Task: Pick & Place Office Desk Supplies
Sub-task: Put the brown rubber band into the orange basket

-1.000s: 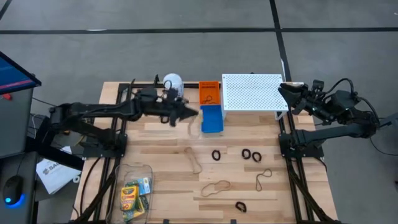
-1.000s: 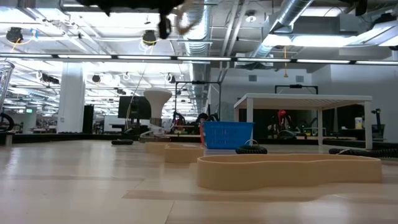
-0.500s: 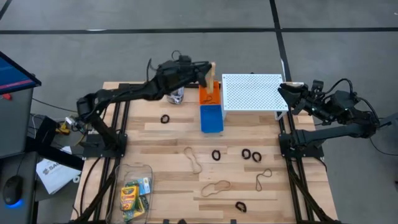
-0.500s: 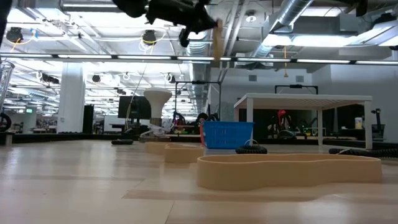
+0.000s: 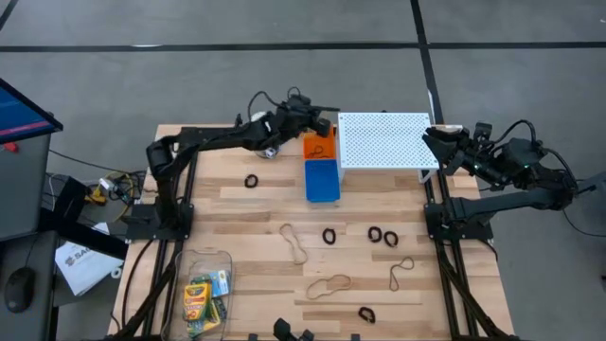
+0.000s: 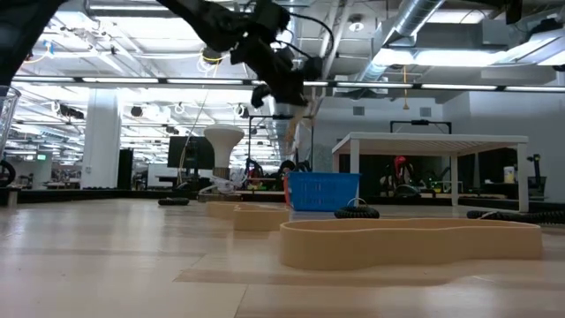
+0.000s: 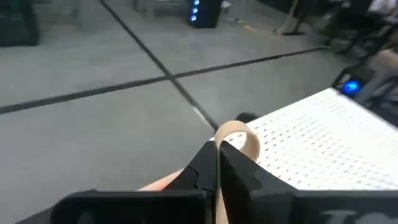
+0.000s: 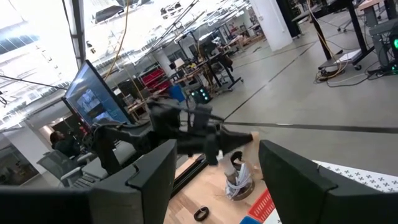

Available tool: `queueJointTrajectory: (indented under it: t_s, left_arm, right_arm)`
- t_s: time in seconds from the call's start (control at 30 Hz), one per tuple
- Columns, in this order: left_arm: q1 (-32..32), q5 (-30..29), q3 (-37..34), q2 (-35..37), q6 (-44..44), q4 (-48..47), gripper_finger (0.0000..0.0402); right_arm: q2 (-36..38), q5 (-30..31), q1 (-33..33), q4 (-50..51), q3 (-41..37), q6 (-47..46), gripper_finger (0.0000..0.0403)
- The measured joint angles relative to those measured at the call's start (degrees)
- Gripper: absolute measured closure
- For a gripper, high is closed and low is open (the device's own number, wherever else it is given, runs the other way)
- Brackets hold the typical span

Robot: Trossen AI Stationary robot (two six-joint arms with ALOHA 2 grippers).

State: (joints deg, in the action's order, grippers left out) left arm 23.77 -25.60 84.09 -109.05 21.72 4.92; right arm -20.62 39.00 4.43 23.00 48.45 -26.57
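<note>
My left gripper (image 5: 329, 120) hovers over the orange bin (image 5: 319, 144) at the table's far edge, shut on a tan rubber band (image 6: 297, 134). My right gripper (image 8: 214, 180) is open and waits by the right end of the white perforated shelf (image 5: 383, 139). More tan rubber bands (image 5: 294, 242) (image 5: 329, 284) (image 5: 401, 272) and black bands (image 5: 251, 180) (image 5: 329, 235) (image 5: 382, 234) (image 5: 365, 313) lie flat on the wood. The crayon boxes (image 5: 201, 296) sit in a clear tub at the near left. My left gripper (image 7: 216, 148) pinches the tan rubber band between its two shut fingers. A short loop of the band (image 7: 240, 134) sticks out past the fingertips. In the low view the rest (image 6: 295, 141) hangs slack below the fingers, lifted clear above the orange bin.
A blue bin (image 5: 322, 180) stands just nearer than the orange one. The white-lidded jar (image 5: 269, 144) stands under my left arm, left of the bins. The shelf fills the far right. Open wood lies between the bins and the scattered bands.
My left arm swung from over the wood near the jar toward the far edge and to the right, carrying the rubber band, then came down a little over the orange bin. The band hangs below the fingers now. A black band left of the blue bin came into sight.
</note>
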Motion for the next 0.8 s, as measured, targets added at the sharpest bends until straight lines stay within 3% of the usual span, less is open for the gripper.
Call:
queueJointTrajectory:
  t_s: [0.3, 0.57, 0.8]
  left_arm:
    - [-0.24, -0.90, 0.03, -5.17, 4.55, -1.29, 0.0401]
    - [0.37, 1.88, -1.01, -6.10, 7.52, -0.93, 0.0400]
    - [0.79, 5.17, -1.61, -5.64, 9.32, -0.88, 0.0353]
  right_arm:
    - [0.00, 0.00, 0.02, -0.03, 0.00, -0.05, 0.0179]
    - [-0.01, -0.04, 0.02, -0.04, 0.00, -0.39, 0.0179]
    - [-0.01, -0.07, 0.02, -0.04, 0.00, -0.09, 0.0179]
